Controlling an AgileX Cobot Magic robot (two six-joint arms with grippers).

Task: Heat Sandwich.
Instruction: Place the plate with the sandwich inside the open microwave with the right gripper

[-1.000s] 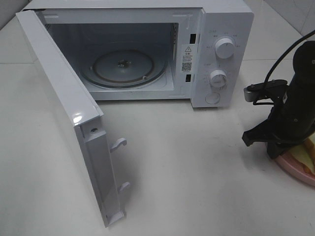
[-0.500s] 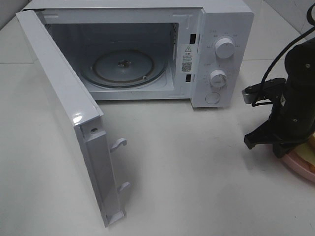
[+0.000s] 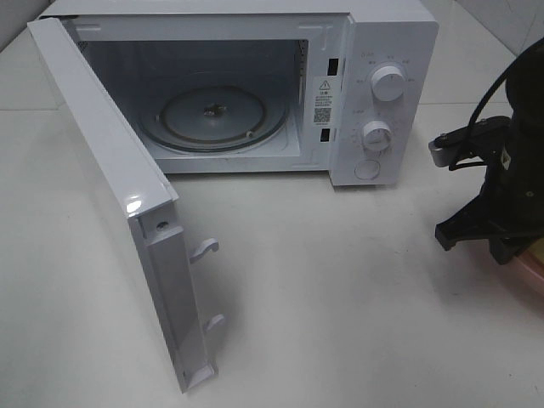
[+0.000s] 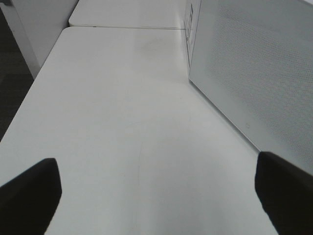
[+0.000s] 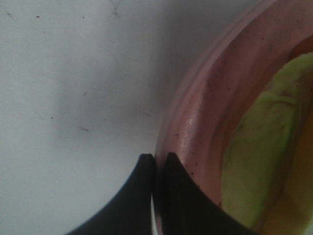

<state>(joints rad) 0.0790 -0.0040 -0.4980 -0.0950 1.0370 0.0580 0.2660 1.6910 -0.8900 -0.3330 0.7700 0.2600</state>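
Note:
The sandwich [image 5: 259, 147] shows clearly only in the right wrist view, as pale yellow-green filling lying on a round pink plate [image 5: 195, 117]. My right gripper [image 5: 157, 159] is shut on that plate's rim, one finger on each side of the edge. In the exterior view the right arm [image 3: 506, 195] stands at the far right and covers most of the sandwich; a sliver of the plate [image 3: 534, 276] peeks out below it. My left gripper [image 4: 156, 196] hangs open over bare table, with nothing between its widely spread fingers.
A white microwave [image 3: 382, 51] stands at the back with its door [image 3: 110, 178] swung wide open toward the front left. Its glass turntable [image 3: 212, 115] is bare. The door's meshed outer face [image 4: 254, 63] rises just beside the left gripper.
The right arm has slid to the right with the plate in its grip, and the sandwich has mostly passed out of the exterior view. The left gripper has not moved.

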